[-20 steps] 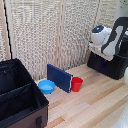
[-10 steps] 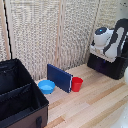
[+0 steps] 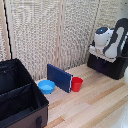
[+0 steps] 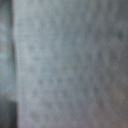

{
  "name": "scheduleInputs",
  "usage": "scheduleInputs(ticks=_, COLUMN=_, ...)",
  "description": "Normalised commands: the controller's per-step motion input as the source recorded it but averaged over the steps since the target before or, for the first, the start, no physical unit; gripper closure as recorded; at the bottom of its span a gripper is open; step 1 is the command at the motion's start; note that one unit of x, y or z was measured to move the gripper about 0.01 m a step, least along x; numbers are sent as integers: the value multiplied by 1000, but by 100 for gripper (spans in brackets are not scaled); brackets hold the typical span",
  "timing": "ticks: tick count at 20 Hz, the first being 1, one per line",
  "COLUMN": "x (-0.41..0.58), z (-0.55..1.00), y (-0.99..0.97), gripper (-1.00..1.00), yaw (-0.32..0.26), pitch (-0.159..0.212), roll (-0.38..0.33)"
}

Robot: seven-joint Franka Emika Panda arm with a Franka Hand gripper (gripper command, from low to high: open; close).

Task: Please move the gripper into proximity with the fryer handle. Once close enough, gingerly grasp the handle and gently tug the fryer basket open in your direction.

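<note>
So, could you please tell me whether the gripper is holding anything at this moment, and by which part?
It cannot be told: the white block-shaped gripper sits above the black boxy fryer, its jaws hidden, and the wrist view is only blur.

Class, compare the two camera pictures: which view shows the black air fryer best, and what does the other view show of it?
The exterior view shows it best: the fryer sits as a black box on the wooden table top at that view's right, with the white robot arm over its top. Its handle cannot be made out there. The wrist view shows only a blurred grey woven surface, with no fryer recognisable.
</note>
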Motion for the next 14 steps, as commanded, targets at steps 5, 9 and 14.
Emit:
scheduleInputs(ticks=5, x=6, z=-1, y=394, gripper=100, yaw=-50, pitch=237, roll=354)
scheduleInputs(ticks=9, x=-294, z=-291, y=899, gripper=100, yaw=0, pitch=-10, roll=106)
scheduleInputs(ticks=14, x=-94, z=-223, y=963, gripper=100, yaw=-43, pitch=-151, roll=20)
